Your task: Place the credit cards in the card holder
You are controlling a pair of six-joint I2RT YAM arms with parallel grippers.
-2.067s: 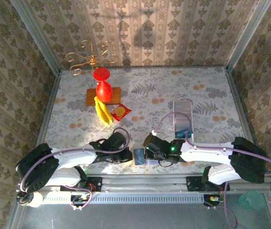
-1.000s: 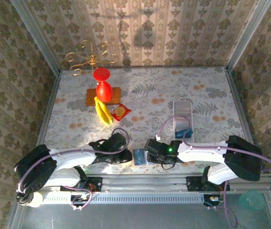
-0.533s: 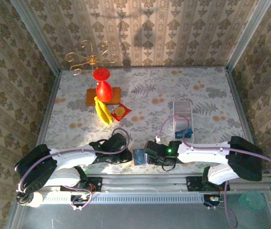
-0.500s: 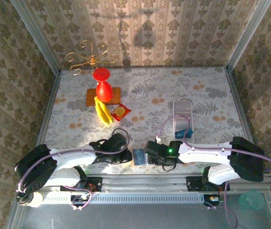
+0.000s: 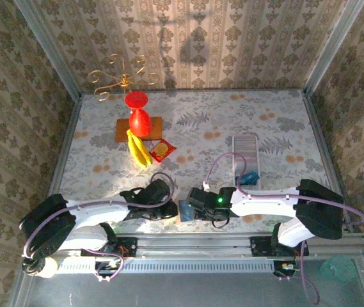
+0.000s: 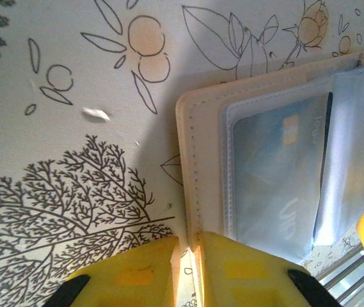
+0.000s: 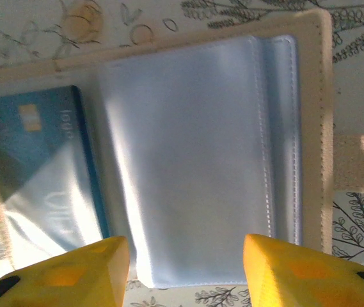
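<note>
At the near edge, card holder [image 5: 185, 210] open flat, lengthwise left-right

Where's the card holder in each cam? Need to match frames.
Top external: card holder at bottom centre, near the table's front edge.
Left wrist: card holder in the right half, open, its tan edge between the left gripper fingers.
Right wrist: card holder across most of the frame, open.
Shared landmark: blue card in its clear sleeve, both wrist views.

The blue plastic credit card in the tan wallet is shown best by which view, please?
Right wrist: the blue plastic credit card is large, chip clear. Left wrist shows it hazier; top external, barely.
</note>
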